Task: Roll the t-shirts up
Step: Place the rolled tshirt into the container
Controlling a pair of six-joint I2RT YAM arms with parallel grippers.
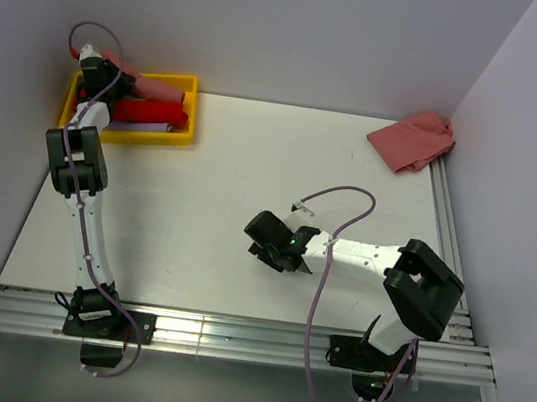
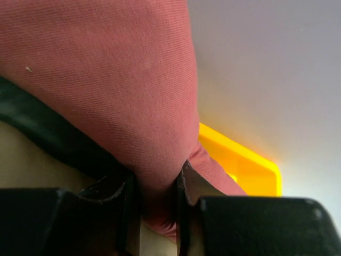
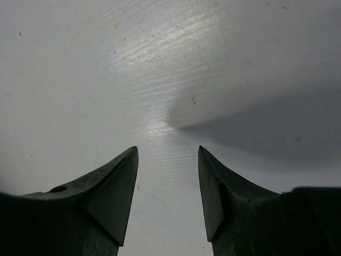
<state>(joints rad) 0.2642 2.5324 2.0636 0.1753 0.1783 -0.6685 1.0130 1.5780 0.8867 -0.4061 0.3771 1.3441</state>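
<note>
My left gripper (image 1: 93, 74) is at the yellow tray (image 1: 179, 133) at the back left, shut on a dusty salmon-red t-shirt (image 2: 117, 90) that fills the left wrist view; its cloth is pinched between my fingers (image 2: 128, 202). In the top view this rolled shirt (image 1: 154, 90) lies along the tray's far side, with a bright red shirt (image 1: 150, 113) beside it. Another salmon-red t-shirt (image 1: 412, 139) lies crumpled at the back right corner of the table. My right gripper (image 1: 276, 255) is open and empty, low over the bare white table (image 3: 160, 96) in the middle.
The tray's yellow rim (image 2: 240, 154) shows behind the held cloth. Grey walls close the table at the back and on both sides. A metal rail (image 1: 228, 335) runs along the near edge by the arm bases.
</note>
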